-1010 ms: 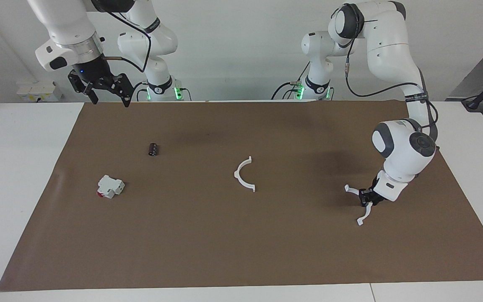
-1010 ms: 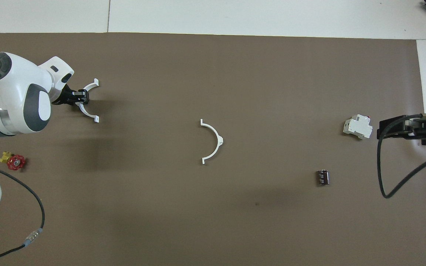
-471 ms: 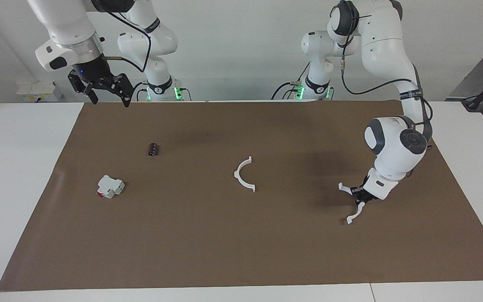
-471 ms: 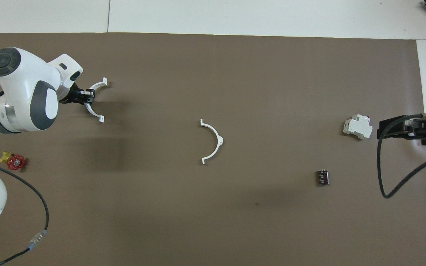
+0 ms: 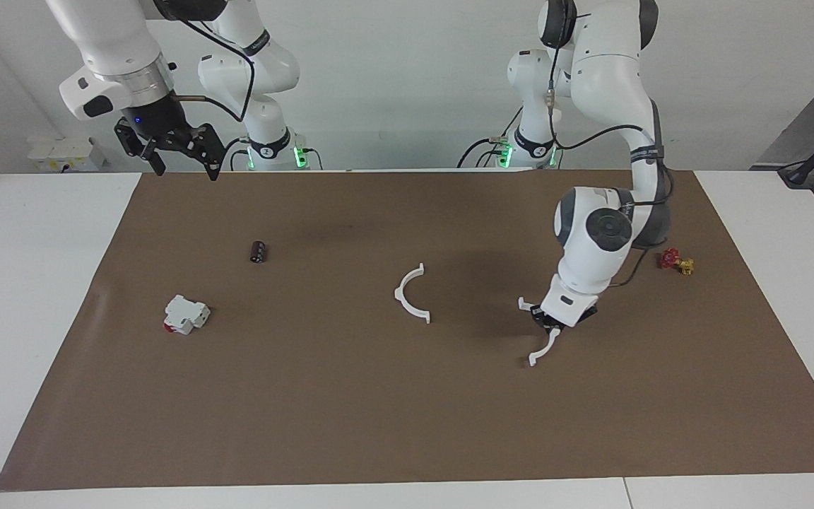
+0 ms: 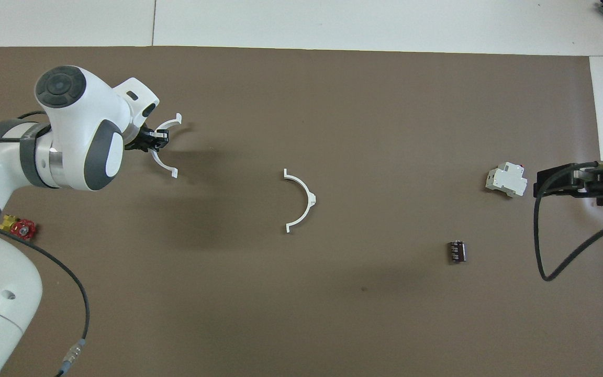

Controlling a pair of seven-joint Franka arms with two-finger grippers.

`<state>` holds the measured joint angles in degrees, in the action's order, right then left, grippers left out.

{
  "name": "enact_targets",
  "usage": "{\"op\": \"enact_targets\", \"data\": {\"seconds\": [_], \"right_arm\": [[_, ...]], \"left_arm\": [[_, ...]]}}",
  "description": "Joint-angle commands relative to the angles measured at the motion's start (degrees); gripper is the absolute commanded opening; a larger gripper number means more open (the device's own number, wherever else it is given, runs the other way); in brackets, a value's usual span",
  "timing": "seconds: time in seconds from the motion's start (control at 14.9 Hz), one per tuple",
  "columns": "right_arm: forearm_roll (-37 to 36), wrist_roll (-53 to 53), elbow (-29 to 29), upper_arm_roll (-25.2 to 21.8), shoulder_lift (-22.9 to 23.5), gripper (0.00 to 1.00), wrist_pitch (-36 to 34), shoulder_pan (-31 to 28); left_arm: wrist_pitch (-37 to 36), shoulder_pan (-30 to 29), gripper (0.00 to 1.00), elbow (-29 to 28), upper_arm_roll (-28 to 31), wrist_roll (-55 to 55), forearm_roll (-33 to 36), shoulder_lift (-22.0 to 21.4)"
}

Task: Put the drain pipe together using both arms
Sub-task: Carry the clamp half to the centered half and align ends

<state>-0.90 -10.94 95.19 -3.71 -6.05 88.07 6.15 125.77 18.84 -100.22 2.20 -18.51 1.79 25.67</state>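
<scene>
Robotics lab: two arms [image 5: 591, 233], paper-covered table [image 5: 379, 424].

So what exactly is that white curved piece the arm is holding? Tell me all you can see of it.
The held arc is a thin white half-ring, plastic by its look, with small tabs at both ends. The left gripper is shut on its middle, holding it over the brown mat, its open side facing a matching arc that lies flat at the mat's middle. Whether its lower tip touches the mat, I cannot tell.

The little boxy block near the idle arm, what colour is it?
The boxy block is white with a red part at one end, clearest in the facing view.
</scene>
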Motion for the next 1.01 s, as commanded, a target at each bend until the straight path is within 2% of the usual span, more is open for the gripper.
{"op": "enact_targets", "data": {"seconds": [0.0,0.4,0.67,0.94], "right_arm": [[1.17,1.53,0.70,-0.42,-1.07,1.00,-0.62,0.09],[1.17,1.53,0.70,-0.42,-1.07,1.00,-0.53,0.09],[1.17,1.53,0.70,-0.42,-1.07,1.00,-0.62,0.09],[1.17,1.53,0.70,-0.42,-1.07,1.00,-0.62,0.09]], "left_arm": [[0.27,4.70,0.00,-4.45,0.87,-4.67,1.46,-3.26],[-0.26,11.91,0.00,-8.05,0.87,-13.91,1.46,-5.28],[2.19,13.41,0.00,-8.85,0.70,-19.10,1.46,-5.46],[5.54,15.69,0.00,-9.55,0.61,-19.55,1.46,-5.37]]}}
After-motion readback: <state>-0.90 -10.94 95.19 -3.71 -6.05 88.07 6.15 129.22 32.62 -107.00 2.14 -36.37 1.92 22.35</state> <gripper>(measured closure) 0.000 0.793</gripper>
